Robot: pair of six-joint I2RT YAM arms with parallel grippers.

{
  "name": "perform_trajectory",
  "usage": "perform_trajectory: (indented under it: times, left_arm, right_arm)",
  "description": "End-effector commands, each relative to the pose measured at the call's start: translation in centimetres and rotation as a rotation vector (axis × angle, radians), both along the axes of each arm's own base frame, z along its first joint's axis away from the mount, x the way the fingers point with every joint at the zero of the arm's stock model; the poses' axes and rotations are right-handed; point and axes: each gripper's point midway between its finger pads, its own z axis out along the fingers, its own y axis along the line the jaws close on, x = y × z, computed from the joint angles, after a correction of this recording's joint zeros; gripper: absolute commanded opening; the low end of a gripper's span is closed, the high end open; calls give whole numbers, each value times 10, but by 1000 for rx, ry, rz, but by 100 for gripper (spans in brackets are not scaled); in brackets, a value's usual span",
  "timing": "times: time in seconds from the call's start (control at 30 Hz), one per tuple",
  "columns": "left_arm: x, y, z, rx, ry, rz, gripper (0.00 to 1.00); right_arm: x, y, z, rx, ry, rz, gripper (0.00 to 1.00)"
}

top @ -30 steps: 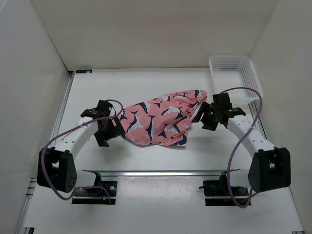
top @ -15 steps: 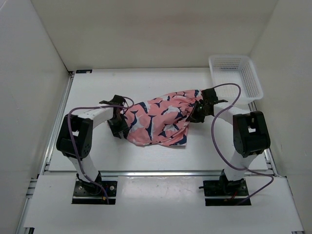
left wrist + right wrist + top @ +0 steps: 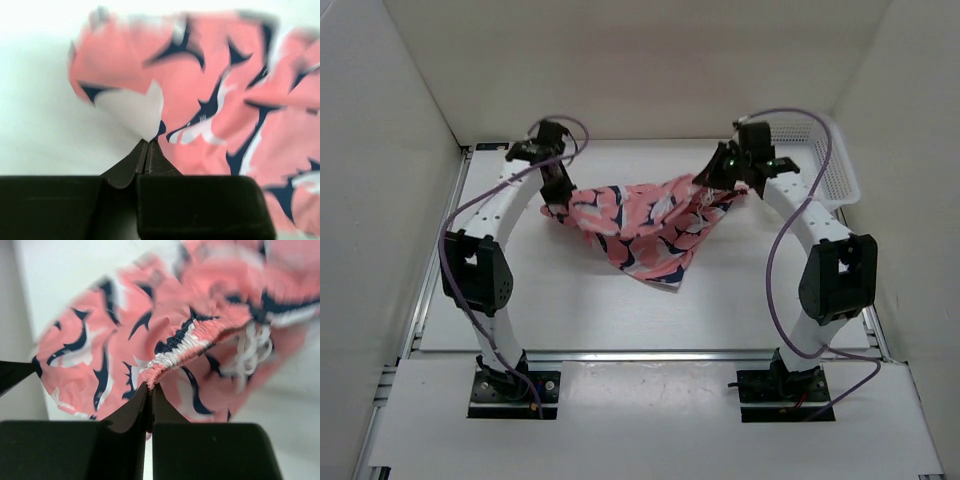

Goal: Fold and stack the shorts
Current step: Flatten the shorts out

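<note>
Change, shorts: a second ago the shorts (image 3: 642, 222) were lying in a crumpled heap mid-table; now they are hanging stretched between the two grippers, nearer the far wall.
Change, arms: both arms were lying low beside the heap with jaws parted; now they are reaching up and toward the far side.
Left gripper (image 3: 148, 143): clamping a fabric edge, fingertips pressed together with a pale fold pinched at the tips.
Right gripper (image 3: 150, 386): clenching the gathered waistband (image 3: 196, 338), jaws closed tight on its edge.
Shorts, position: spanning from the left gripper to the right one, sagging in the middle into a downward point over the table (image 3: 750, 295); whether that point is touching the surface cannot be told.
Shorts, material: soft, thin cloth, salmon-pink with navy-and-white whale-like shapes, draping in loose folds.
Waistband: ruched elastic, ribbed in texture, with a white drawstring (image 3: 254, 352) dangling beside it.
Basket (image 3: 836, 168): white plastic mesh, rectangular, standing at the far right corner, partly covered by the right arm in the top view.
Cables: purple, looping freely off each arm.
</note>
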Motion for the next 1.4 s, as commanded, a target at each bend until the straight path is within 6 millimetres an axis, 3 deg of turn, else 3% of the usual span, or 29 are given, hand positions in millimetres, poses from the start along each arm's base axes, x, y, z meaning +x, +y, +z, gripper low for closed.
perform_trajectory:
  times: [0.0, 0.03, 0.13, 0.17, 0.2, 0.23, 0.27, 0.3, 0.33, 0.37, 0.4, 0.43, 0.47, 0.5, 0.57, 0.67, 0.77, 0.87, 0.93, 1.0, 1.13, 1.3, 1.33, 1.37]
  left_arm:
    - [17, 42, 72, 91, -106, 35, 10]
    - [19, 49, 100, 97, -147, 42, 10]
    - [7, 58, 130, 125, -178, 14, 10]
    - [-1, 60, 130, 133, -163, 5, 10]
    - [-9, 61, 129, 130, -157, -8, 10]
    - [-22, 58, 138, 103, -174, -20, 10]
    - [-39, 57, 118, 94, -109, -35, 13]
    - [-46, 55, 113, 79, -106, -58, 22]
    - [-60, 49, 117, 35, -130, -89, 59]
    - [-81, 44, 82, 22, -41, -115, 86]
    - [-89, 40, 69, -4, -22, -129, 100]
    - [-93, 31, 59, -51, -20, -153, 100]
    - [-101, 29, 50, -71, -12, -153, 100]
    - [-116, 29, 19, -85, 69, -129, 100]
    - [-121, 25, 2, -114, 96, -104, 98]
    - [-134, 14, -20, -150, 151, -67, 93]
    - [-146, 7, -42, -188, 207, -16, 96]
    - [-167, 3, -76, -199, 327, 40, 100]
    - [-184, 6, -93, -195, 388, 92, 100]
    - [-204, 4, -106, -215, 453, 112, 100]
    - [-210, -2, -118, -261, 463, 130, 100]
    - [-202, -19, -141, -279, 485, 119, 100]
    - [-198, -26, -140, -287, 487, 103, 97]
    - [-191, -25, -141, -279, 472, 113, 88]
  right_arm:
    - [17, 5, 90, 46, -184, 15, 0]
    - [13, 4, 112, 52, -234, 20, 0]
    - [-8, -3, 139, 62, -291, 12, 0]
    - [-17, -4, 139, 47, -293, 16, 0]
    - [-31, -12, 152, 44, -329, -2, 0]
    - [-42, -17, 128, 17, -286, -6, 0]
    - [-53, -24, 117, -2, -265, -21, 0]
    - [-71, -33, 121, -16, -286, -34, 0]
    - [-83, -49, 83, -92, -226, -76, 0]
    - [-93, -60, 69, -134, -210, -103, 0]
    - [-106, -72, 65, -158, -227, -138, 0]
    - [-116, -80, 45, -193, -184, -154, 0]
    - [-130, -91, 6, -224, -100, -166, 0]
    - [-137, -103, -14, -236, -36, -202, 0]
    - [-157, -113, -55, -257, 81, -228, 0]
    - [-167, -121, -82, -255, 183, -257, 0]
    - [-171, -125, -90, -275, 210, -276, 0]
    - [-170, -134, -90, -293, 225, -307, 0]
    - [-167, -133, -87, -284, 217, -315, 10]
    - [-167, -133, -89, -288, 228, -314, 12]
    - [-167, -134, -91, -282, 240, -318, 13]
    - [-171, -135, -97, -274, 263, -326, 21]
    - [-171, -135, -97, -274, 263, -326, 25]
    - [-171, -135, -97, -274, 263, -326, 44]
